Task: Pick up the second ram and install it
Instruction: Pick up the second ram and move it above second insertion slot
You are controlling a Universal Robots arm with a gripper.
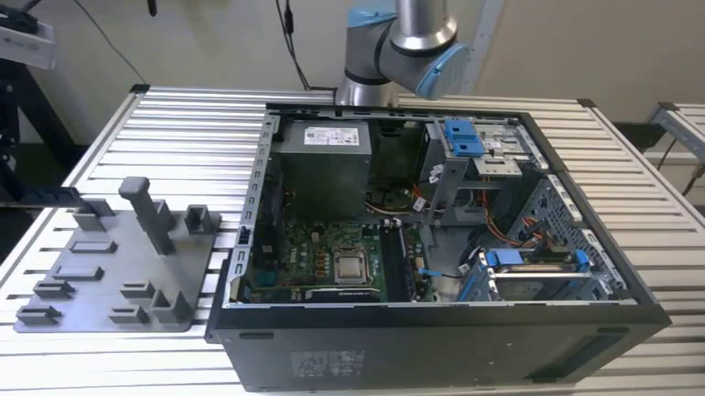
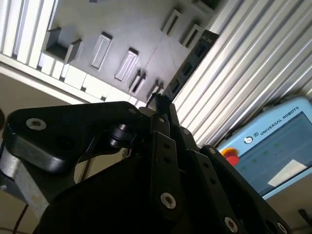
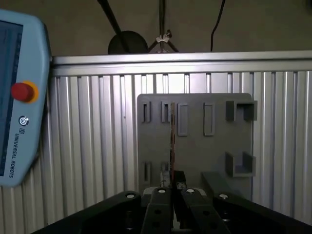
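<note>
The second ram (image 3: 171,141) stands edge-on, clamped in the closed claw (image 3: 173,191) above the grey holder plate (image 3: 204,151) on the tabletop (image 3: 87,146). Pickup looks done. Seating it in the open computer case (image 1: 441,346) beside that plate is left.

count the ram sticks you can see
1: the second ram, edge-on in the gripper, seen against the gray fixture plate in the first wrist view. Others may sit in the motherboard slots in the exterior view; I cannot tell.
</note>
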